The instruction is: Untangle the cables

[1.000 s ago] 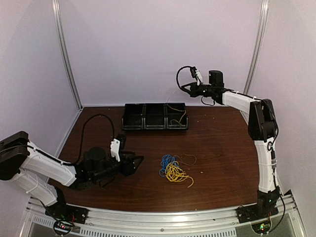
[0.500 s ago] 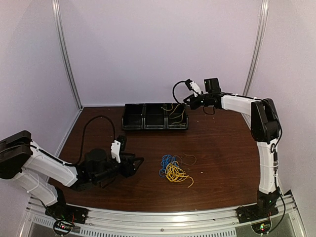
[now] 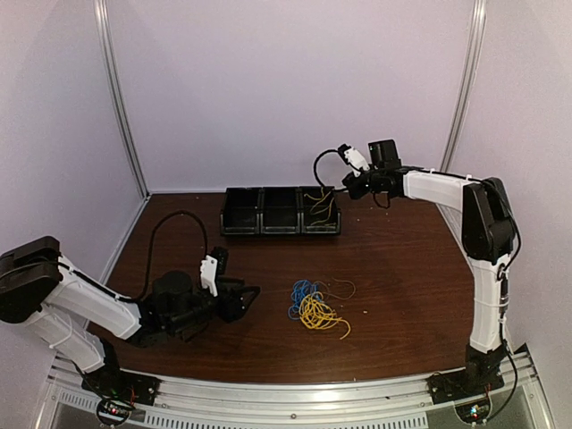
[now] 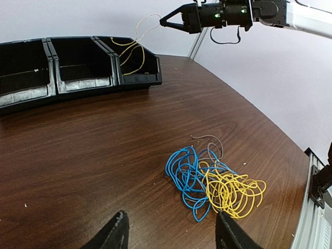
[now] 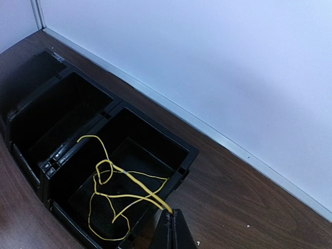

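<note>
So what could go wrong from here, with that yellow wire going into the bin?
The springy yellow wire held by the shut right gripper loops close to the bin rim. Once released, it might spring out or snag on the gripper. On the table, the blue and yellow wires lie tangled, so the open left gripper may drag both together.

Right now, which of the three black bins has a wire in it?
The right-end bin, nearest the right gripper: a yellow wire hangs into it; the other two look empty.
</note>
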`<control>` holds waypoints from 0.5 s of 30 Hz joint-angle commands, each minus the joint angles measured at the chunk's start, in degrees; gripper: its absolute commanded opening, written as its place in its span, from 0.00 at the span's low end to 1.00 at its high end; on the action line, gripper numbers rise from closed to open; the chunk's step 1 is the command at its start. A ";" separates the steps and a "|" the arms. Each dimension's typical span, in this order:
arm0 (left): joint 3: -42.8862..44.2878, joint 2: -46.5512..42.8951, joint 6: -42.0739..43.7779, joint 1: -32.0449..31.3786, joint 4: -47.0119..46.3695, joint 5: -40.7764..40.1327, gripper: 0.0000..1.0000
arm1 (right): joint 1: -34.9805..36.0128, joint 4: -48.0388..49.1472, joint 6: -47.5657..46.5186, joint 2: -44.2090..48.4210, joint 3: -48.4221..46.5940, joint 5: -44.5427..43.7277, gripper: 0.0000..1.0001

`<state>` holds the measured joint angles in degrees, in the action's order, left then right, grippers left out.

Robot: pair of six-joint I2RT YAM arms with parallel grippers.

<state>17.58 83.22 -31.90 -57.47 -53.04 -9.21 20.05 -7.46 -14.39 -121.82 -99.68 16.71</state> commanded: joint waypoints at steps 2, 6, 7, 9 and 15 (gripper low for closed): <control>-0.45 0.69 -0.25 0.26 -3.30 0.60 0.58 | -0.43 -0.45 -0.11 1.92 0.74 -5.16 0.00; -0.06 1.22 -0.18 0.26 -3.10 0.89 0.58 | 1.09 -3.78 -3.86 0.20 -1.78 -6.98 0.00; 0.03 1.36 -0.18 0.29 -3.12 0.98 0.58 | 1.72 -5.26 -4.98 -0.69 -3.17 -7.64 0.00; 0.23 1.61 -0.26 0.33 -3.13 1.20 0.58 | 2.95 -8.14 -7.14 -2.22 -6.10 -8.99 0.00; 0.48 1.57 -0.60 0.31 -3.00 1.47 0.58 | 6.57 -11.70 -10.44 -7.99 -12.51 -13.28 0.00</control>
<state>17.56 84.53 -31.97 -57.47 -53.15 -8.51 24.27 -14.98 -21.43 -125.89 -108.29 7.97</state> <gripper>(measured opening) 0.582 0.005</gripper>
